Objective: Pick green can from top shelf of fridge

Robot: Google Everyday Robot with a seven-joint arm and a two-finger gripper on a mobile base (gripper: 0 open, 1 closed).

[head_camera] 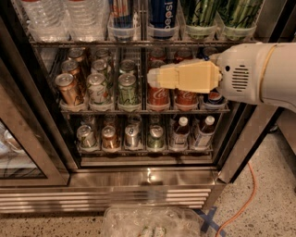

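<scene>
Two tall bright-green cans with dark streaks stand at the right end of the top shelf [92, 43], one [201, 14] beside the blue Pepsi can [163, 14], the other [238, 14] further right. Each sits in a clear plastic tub. Their tops are cut off by the frame edge. My gripper [152, 77], pale yellow on a white arm [259, 74], reaches in from the right in front of the middle shelf. It is below the top shelf and left of and under the green cans, holding nothing that I can see. The fridge [138, 178] is open.
Water bottles [46, 14] stand at the top left. Short soda cans [127, 88] fill the middle rack, and small cans and bottles [179, 132] the bottom rack. The glass door [18, 143] at left is shut. An orange cable [243, 199] and a clear plastic bag [148, 222] lie on the floor.
</scene>
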